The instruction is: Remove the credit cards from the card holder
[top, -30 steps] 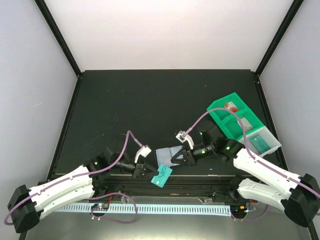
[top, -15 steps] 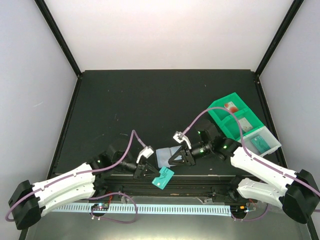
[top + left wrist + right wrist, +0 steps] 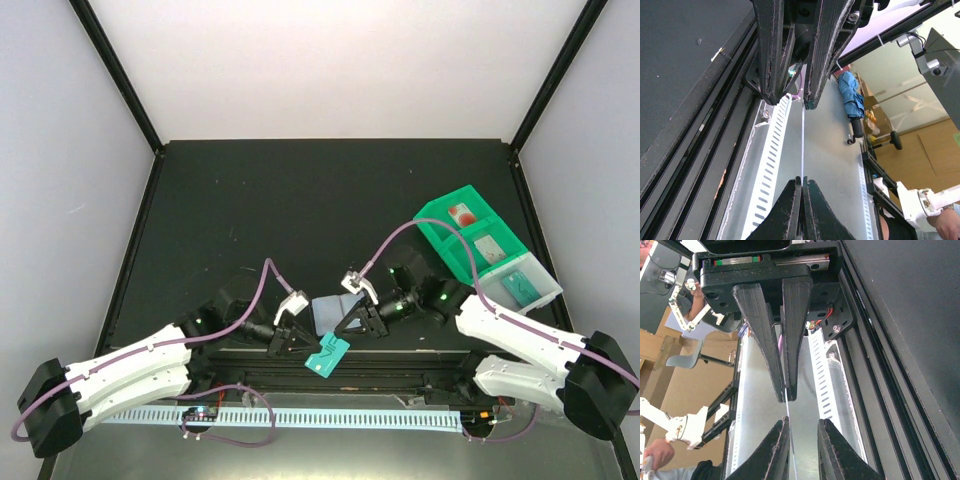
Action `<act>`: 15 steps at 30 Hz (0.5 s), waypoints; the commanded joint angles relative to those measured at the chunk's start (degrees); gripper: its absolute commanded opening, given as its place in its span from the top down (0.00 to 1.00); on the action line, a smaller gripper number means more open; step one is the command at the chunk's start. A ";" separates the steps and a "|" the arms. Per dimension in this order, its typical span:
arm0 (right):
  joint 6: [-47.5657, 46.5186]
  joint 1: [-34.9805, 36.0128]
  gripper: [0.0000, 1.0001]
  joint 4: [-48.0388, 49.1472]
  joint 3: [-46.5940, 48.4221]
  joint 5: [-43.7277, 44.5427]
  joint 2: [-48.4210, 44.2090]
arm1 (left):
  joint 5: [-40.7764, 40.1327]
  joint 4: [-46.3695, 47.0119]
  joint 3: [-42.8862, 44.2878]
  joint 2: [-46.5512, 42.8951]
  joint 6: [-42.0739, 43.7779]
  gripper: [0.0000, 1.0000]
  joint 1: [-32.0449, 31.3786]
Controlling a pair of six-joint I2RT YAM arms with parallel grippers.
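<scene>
Edge-on to both wrist cameras, the thin teal rectangular credit card (image 3: 326,354) is a mere hairline, its pale marks too small to read. The small black folding card holder (image 3: 329,312) shows only its pale blue-grey lining, just beside the card near the dark table's (image 3: 300,200) front edge. The left gripper (image 3: 801,180), reaching right, is clamped on the card; the right gripper (image 3: 804,422), reaching left, is at the card's edge with fingers slightly apart.

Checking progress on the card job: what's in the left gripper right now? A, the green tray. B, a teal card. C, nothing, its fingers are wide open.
B: the left gripper is closed on the teal card, which shows as a thin edge-on line between its fingers in the left wrist view.
</scene>
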 commanded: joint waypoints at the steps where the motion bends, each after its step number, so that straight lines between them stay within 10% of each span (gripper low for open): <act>1: 0.70 0.55 0.81 3.03 -1.20 -1.90 -0.47 | 0.90 1.10 2.88 0.12 1.71 0.98 -0.32; 15: 2.37 1.22 0.99 6.16 -2.52 -4.06 -2.36 | 0.66 0.87 2.75 -0.33 1.80 0.98 -0.32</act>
